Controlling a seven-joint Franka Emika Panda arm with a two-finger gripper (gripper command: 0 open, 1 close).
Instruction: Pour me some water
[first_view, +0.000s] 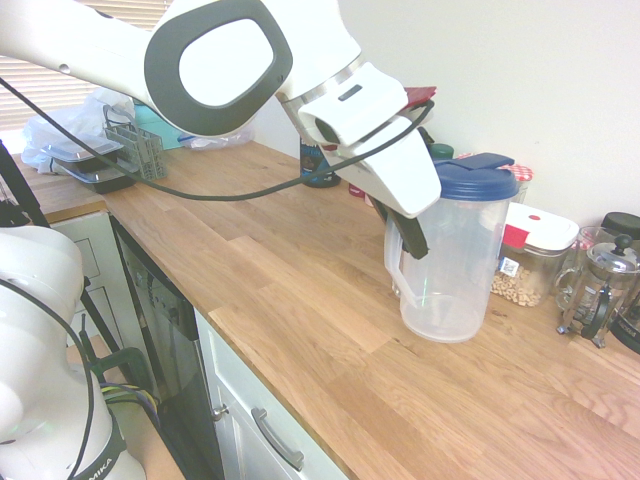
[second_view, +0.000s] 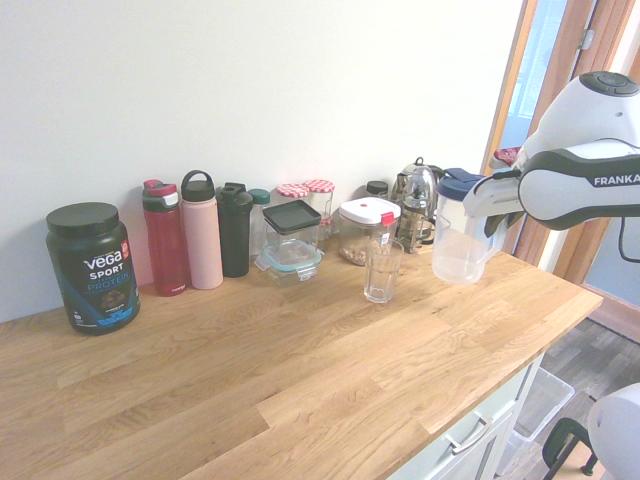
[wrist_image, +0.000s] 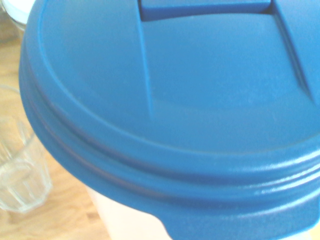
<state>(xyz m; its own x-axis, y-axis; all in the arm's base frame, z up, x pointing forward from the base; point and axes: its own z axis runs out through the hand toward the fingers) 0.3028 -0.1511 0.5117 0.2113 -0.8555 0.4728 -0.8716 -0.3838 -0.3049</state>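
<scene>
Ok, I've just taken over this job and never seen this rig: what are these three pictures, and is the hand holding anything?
The white machine is a single robot arm. Two pictures look at the kitchen counter from opposite sides; the third comes from a camera on the arm's wrist, looking close down at the jug's blue lid. The hand is shut on the handle of the clear plastic jug, which looks slightly tilted. An empty drinking glass stands on the counter beside it. Along the wall sit a black protein tub, three bottles, storage jars and a coffee press. Nothing has been poured yet.
</scene>
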